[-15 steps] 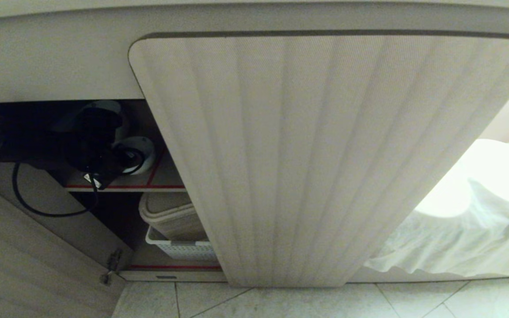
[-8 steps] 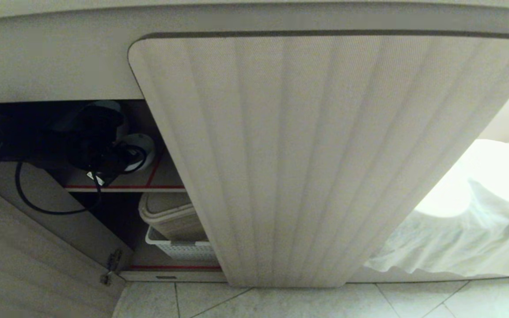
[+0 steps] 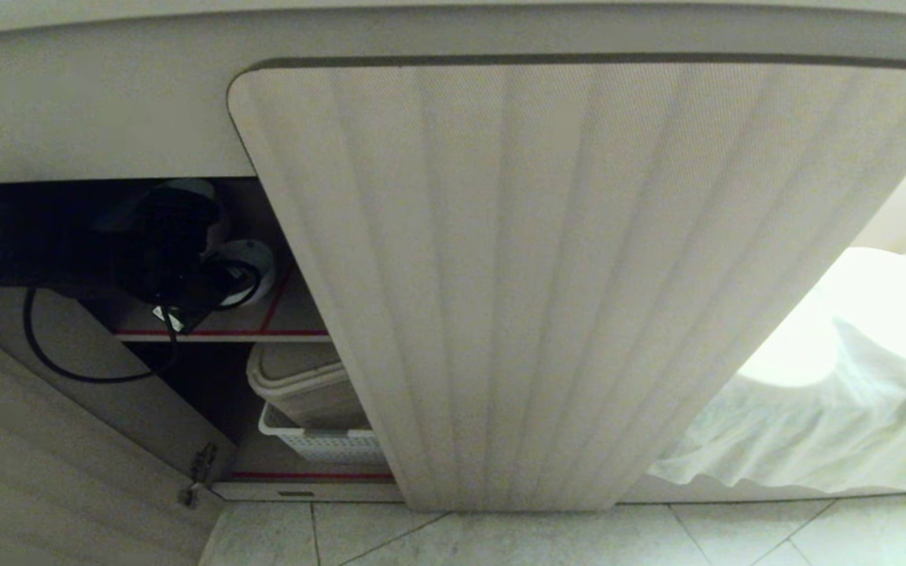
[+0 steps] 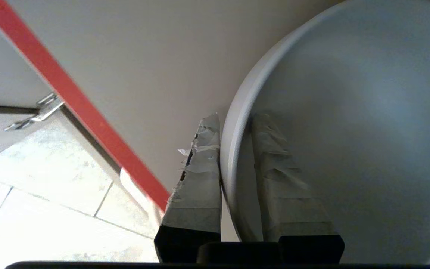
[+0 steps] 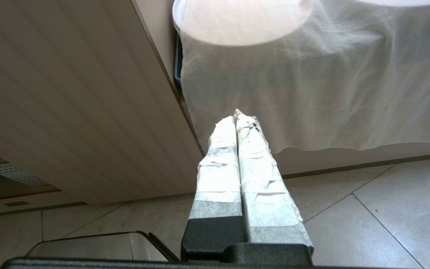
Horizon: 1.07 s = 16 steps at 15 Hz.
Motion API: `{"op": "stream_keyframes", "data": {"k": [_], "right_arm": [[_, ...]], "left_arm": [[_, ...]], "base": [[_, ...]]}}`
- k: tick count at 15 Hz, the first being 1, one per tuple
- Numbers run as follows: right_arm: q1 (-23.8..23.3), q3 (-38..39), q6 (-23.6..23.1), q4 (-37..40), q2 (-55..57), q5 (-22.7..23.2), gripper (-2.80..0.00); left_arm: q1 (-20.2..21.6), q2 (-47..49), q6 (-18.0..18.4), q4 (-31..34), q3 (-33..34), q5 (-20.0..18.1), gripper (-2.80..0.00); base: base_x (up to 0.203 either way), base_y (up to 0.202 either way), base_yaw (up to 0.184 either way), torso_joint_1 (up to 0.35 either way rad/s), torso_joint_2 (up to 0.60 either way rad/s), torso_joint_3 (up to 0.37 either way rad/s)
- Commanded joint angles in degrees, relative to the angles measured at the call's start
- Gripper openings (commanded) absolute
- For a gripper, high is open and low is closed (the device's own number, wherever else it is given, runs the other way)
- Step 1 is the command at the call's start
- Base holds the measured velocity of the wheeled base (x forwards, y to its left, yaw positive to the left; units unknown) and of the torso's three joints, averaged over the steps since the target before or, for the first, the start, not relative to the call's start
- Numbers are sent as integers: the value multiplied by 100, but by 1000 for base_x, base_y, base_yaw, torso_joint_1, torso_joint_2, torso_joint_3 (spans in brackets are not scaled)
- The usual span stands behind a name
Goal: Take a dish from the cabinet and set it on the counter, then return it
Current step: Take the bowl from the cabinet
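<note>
Gripping dish (image 4: pixel 349 112) rim, left hand (image 4: pixel 233 123), one finger inside

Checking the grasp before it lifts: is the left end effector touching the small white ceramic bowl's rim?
Touching. The left wrist view shows the left end effector clamped on the small white ceramic bowl, one taped finger outside the rim, one inside.

The upper shelf (image 3: pixel 296 318) of the cabinet (image 3: pixel 563 275), edged in red, carries the white dish (image 3: pixel 252 263) near its front edge. On the lower shelf (image 3: pixel 311 475) sits a white basket (image 3: pixel 319 444).
</note>
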Motion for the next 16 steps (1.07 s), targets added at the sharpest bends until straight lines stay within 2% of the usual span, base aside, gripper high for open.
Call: {"op": "stream_keyframes", "data": {"k": [1, 7, 12, 16], "right_arm": [[2, 1, 5, -2, -2, -2, -280], [2, 1, 5, -2, -2, -2, -280], [2, 1, 5, -2, -2, -2, -280], [2, 1, 5, -2, -2, -2, -280]], "left_arm": [[3, -79, -33, 14, 69, 6, -280], [-15, -325, -80, 295, 247, 6, -280], [-108, -523, -96, 295, 541, -7, -280], [-230, -694, -244, 295, 760, 6, -280]], "base": [[0, 0, 0, 0, 0, 0], [0, 0, 0, 0, 0, 0], [0, 0, 0, 0, 0, 0], [0, 0, 0, 0, 0, 0]]}}
